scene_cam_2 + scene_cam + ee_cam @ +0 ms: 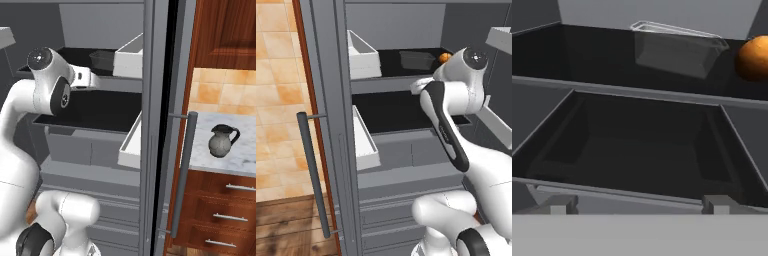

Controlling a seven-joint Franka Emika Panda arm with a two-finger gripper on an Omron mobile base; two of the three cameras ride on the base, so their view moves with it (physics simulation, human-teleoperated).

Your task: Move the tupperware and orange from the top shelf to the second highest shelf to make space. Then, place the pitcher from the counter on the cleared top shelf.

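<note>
While the tupperware [677, 50] and orange [755, 57] sit on the top shelf [637, 92], the gripper [637, 204] hangs wide open and empty before the second shelf [637, 165]. Next, probably, comes reaching up to grasp one.

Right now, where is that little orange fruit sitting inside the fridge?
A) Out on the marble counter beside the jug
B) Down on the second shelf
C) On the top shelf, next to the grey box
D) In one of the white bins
C: the orange rests on the top shelf beside the tupperware, while the second highest shelf below holds neither of them.
</note>
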